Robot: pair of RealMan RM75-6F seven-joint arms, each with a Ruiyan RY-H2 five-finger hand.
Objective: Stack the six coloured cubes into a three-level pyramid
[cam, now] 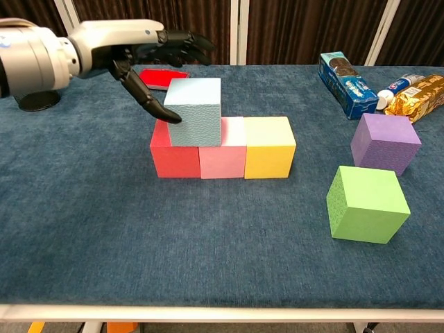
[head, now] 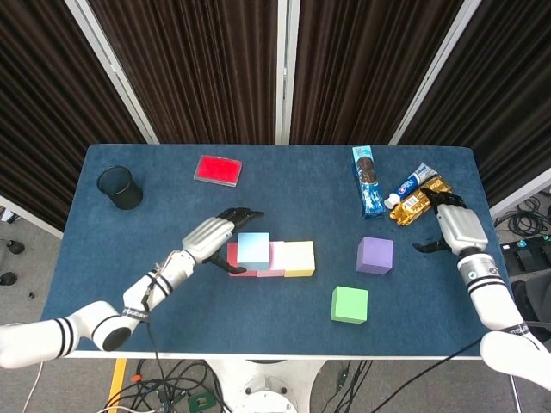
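Note:
A row of red (cam: 173, 158), pink (cam: 223, 158) and yellow (cam: 269, 147) cubes stands mid-table. A light blue cube (cam: 195, 111) rests on top, straddling the red and pink ones. My left hand (cam: 139, 52) hovers at its upper left with fingers spread above and behind it, and the thumb tip touches the cube's left edge. In the head view the left hand (head: 219, 232) sits just left of the light blue cube (head: 252, 249). The purple cube (head: 374, 255) and green cube (head: 349, 305) lie apart to the right. My right hand (head: 455, 228) hangs empty right of the purple cube.
A black cup (head: 120, 188) and a flat red box (head: 218, 169) sit at the back left. A blue cookie pack (head: 368, 181), a toothpaste tube (head: 413, 181) and a gold snack bag (head: 417, 202) lie at the back right, close to my right hand.

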